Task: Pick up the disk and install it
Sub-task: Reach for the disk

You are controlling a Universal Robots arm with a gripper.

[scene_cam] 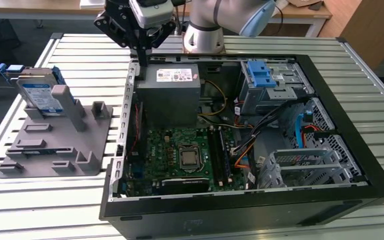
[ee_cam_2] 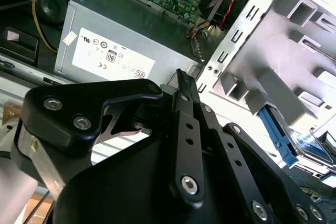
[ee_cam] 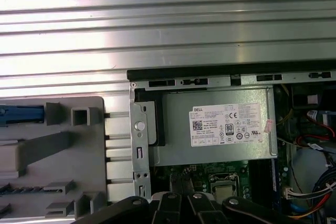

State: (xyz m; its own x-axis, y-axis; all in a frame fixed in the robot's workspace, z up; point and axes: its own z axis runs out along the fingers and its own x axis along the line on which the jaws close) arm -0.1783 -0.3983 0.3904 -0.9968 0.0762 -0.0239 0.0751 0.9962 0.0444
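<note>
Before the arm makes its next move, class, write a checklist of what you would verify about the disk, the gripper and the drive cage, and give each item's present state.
1. Disk ready to be taken: ok. It stands upright in the grey holder.
2. Gripper empty: ok. It holds nothing.
3. Gripper open for a grasp: not ok. It is shut.
4. Gripper above the disk: not ok. It hangs by the power supply, to the exterior view's right of the disk.
5. Drive cage slot free: cannot tell.
</note>
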